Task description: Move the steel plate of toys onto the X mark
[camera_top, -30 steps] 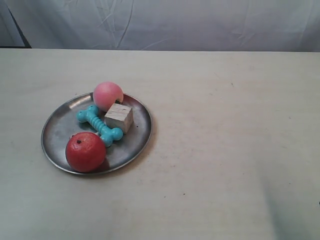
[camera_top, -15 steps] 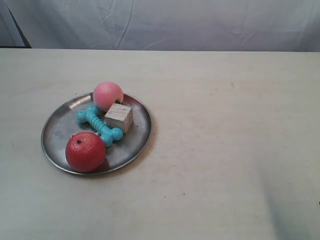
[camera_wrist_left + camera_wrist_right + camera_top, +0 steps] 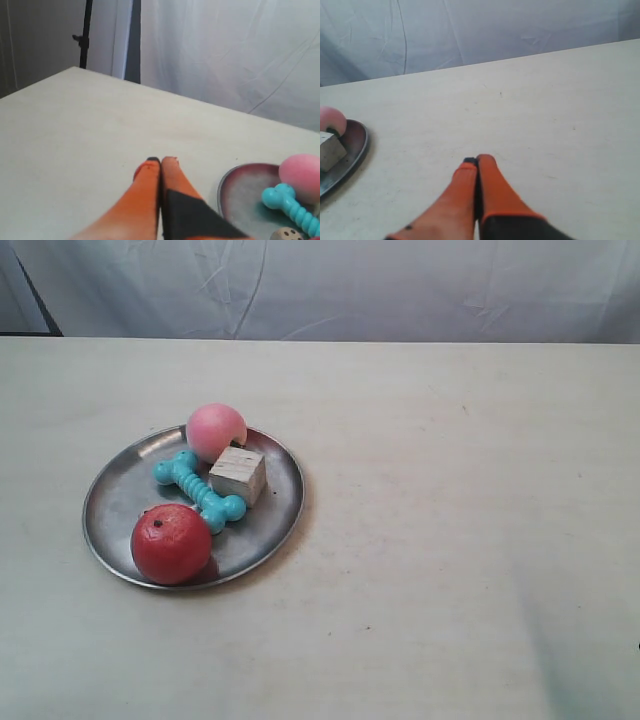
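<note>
The steel plate [image 3: 112, 485] lies on the table at the exterior view's left. It holds a red apple [image 3: 171, 543], a pink ball [image 3: 215, 430], a turquoise dog-bone [image 3: 198, 491] and a pale wooden cube [image 3: 238, 474]. A faint dark speck [image 3: 463, 408] further back and to the right may be the X mark; it is too small to tell. My left gripper [image 3: 160, 161] is shut and empty, above bare table beside the plate [image 3: 240, 192]. My right gripper [image 3: 477, 160] is shut on nothing. Neither arm shows in the exterior view.
The table [image 3: 450, 540] is pale and plain, with a creased white curtain [image 3: 350, 285] behind its far edge. A dark stand [image 3: 86, 35] rises beyond the table's corner in the left wrist view.
</note>
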Robot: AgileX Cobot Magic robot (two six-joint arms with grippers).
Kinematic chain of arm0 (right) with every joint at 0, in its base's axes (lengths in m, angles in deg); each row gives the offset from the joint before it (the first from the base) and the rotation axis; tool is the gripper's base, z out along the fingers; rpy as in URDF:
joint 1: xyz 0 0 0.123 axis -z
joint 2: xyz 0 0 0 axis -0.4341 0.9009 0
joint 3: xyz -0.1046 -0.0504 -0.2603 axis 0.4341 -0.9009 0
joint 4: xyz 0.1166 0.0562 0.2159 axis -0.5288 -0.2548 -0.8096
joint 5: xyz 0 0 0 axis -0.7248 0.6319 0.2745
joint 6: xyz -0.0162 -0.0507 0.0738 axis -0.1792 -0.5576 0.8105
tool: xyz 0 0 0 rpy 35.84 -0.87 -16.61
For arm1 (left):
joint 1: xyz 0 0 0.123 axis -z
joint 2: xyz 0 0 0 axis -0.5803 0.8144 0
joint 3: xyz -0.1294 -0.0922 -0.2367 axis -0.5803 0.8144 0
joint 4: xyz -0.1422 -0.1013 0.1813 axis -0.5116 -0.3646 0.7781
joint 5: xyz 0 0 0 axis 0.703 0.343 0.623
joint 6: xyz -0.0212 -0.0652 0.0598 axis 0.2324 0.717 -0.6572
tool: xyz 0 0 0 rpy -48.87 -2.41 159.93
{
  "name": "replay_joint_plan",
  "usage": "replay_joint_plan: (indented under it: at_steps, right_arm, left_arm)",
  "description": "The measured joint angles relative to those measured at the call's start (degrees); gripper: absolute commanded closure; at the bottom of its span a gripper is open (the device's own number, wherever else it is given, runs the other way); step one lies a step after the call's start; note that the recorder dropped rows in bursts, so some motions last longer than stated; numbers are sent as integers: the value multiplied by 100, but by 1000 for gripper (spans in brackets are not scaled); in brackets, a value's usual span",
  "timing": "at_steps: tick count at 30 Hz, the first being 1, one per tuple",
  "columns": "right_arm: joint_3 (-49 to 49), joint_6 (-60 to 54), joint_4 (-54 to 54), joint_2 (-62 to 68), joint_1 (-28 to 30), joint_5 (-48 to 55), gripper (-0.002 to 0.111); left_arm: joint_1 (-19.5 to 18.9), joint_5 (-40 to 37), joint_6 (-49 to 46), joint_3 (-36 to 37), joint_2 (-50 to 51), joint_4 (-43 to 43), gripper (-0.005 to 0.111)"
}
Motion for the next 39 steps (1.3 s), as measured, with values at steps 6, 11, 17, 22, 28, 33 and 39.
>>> replay_joint_plan:
  at_steps: [6, 11, 17, 22, 28, 33, 39]
  right_arm:
    - [0, 0, 0, 0, 0, 0, 108]
    - [0, 0, 0, 0, 0, 0, 108]
    - [0, 0, 0, 0, 0, 0, 108]
    - [0, 0, 0, 0, 0, 0, 108]
    - [0, 0, 0, 0, 0, 0, 108]
    - [0, 0, 0, 0, 0, 0, 108]
    - [0, 0, 0, 0, 0, 0, 108]
  left_arm:
    - [0, -164, 0, 9, 0, 197, 107]
    - [0, -103, 0, 9, 0, 1327, 107]
    - [0, -9, -11, 9, 0, 2735, 107]
    - [0, -9, -11, 9, 0, 2914, 107]
    - [0, -9, -11, 9, 0, 2947, 107]
    - [0, -5, -11, 9, 0, 2947, 107]
    - [0, -5, -11, 9, 0, 2947, 107]
